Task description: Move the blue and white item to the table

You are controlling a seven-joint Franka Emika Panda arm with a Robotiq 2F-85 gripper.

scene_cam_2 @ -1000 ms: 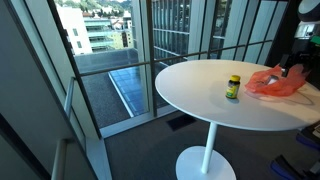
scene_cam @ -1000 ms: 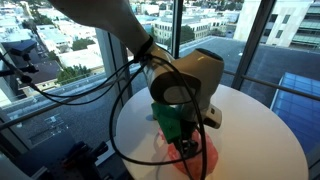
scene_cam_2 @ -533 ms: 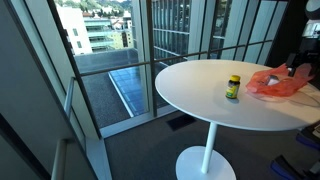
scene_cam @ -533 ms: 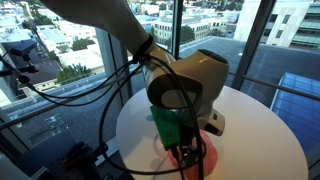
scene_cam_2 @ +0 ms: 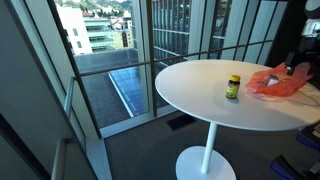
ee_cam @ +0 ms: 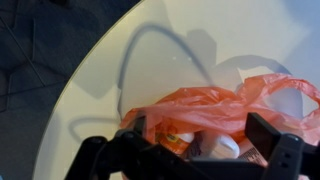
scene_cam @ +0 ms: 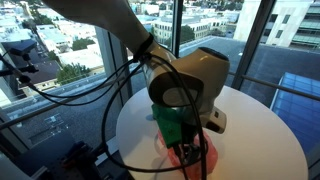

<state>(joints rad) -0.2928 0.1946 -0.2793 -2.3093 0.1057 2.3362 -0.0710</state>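
Observation:
The red plastic bag [ee_cam: 215,105] lies on the round white table [ee_cam: 200,40], crumpled and open towards me. Inside it I see an orange-labelled thing [ee_cam: 175,135] and a white rounded thing [ee_cam: 222,147]. No blue and white item shows clearly; it is hidden or out of view. My gripper [ee_cam: 205,138] is open just above the bag, with one dark finger [ee_cam: 140,130] on each side of it. In both exterior views the gripper [scene_cam: 188,150] [scene_cam_2: 298,68] hangs over the bag [scene_cam_2: 275,83] near the table's edge.
A small dark bottle with a yellow-and-green label and yellow cap [scene_cam_2: 233,87] stands upright on the table [scene_cam_2: 200,95], apart from the bag. Black cables [scene_cam: 120,110] loop beside the arm. Glass window walls surround the table, and the table edge drops to dark floor [ee_cam: 40,60].
The wrist has shifted slightly over the red bag since a second ago. The bag and the bottle have not moved.

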